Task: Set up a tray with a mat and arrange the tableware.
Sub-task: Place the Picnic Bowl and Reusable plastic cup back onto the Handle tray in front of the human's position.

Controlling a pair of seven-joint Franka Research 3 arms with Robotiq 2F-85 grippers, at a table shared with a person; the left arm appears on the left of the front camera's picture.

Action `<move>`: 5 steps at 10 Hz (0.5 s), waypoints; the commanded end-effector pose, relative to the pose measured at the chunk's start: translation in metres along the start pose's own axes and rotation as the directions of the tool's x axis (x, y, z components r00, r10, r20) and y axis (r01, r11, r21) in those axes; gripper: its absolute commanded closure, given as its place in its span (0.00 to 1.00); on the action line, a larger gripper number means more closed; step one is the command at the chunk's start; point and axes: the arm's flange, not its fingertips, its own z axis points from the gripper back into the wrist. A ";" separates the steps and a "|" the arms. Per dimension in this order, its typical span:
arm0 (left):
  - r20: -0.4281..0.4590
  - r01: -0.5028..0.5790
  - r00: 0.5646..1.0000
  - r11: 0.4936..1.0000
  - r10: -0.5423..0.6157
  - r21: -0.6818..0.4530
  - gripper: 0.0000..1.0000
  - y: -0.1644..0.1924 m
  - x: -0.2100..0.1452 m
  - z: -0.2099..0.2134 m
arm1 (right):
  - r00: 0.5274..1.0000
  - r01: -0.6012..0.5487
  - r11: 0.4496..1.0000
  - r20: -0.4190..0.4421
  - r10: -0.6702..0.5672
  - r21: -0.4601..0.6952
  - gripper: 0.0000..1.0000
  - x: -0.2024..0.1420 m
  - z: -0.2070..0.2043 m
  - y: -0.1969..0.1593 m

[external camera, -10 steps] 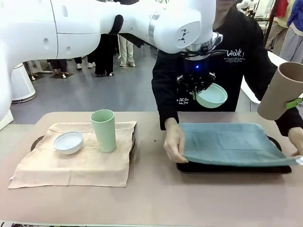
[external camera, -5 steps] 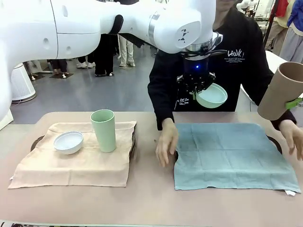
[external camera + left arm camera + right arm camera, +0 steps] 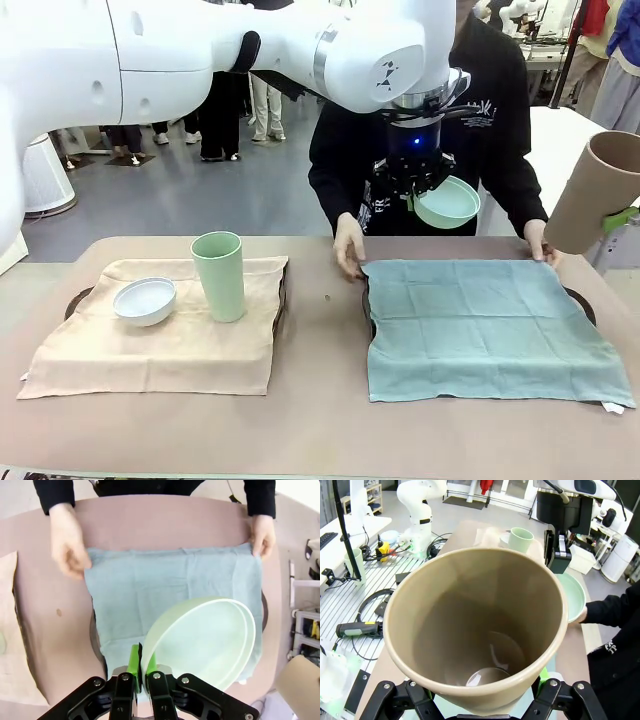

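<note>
On the right tray (image 3: 585,303), mat (image 3: 490,330) now flat, hands at far corners.

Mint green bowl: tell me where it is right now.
The mint green bowl hangs in the left gripper, pinched by its rim, above the far edge of the blue-green mat, in front of the person's chest.

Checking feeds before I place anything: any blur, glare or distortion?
Front view: sharp, evenly lit, no glare on the blue mat. Left wrist view: the person's hand is slightly blurred. Right wrist view: wide-angle stretch, the tan cup looms huge, its inside shadowed.
</note>
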 end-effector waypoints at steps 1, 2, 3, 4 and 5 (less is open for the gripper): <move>-0.013 0.016 1.000 1.000 -0.016 -0.021 1.00 -0.001 0.004 0.004 | 1.000 -0.005 1.000 0.000 0.005 -0.008 1.00 0.001 -0.001 -0.002; -0.013 0.016 1.000 1.000 -0.016 -0.021 1.00 -0.001 0.004 0.004 | 1.000 -0.005 1.000 0.000 0.005 -0.008 1.00 0.001 -0.001 -0.002; -0.013 0.016 1.000 1.000 -0.016 -0.021 1.00 -0.001 0.004 0.004 | 1.000 -0.005 1.000 0.000 0.005 -0.008 1.00 0.001 -0.001 -0.002; -0.013 0.016 1.000 1.000 -0.016 -0.021 1.00 -0.001 0.004 0.004 | 1.000 -0.005 1.000 0.000 0.005 -0.008 1.00 0.001 -0.001 -0.002; -0.013 0.016 1.000 1.000 -0.016 -0.021 1.00 -0.001 0.004 0.004 | 1.000 -0.005 1.000 0.000 0.005 -0.008 1.00 0.001 -0.001 -0.002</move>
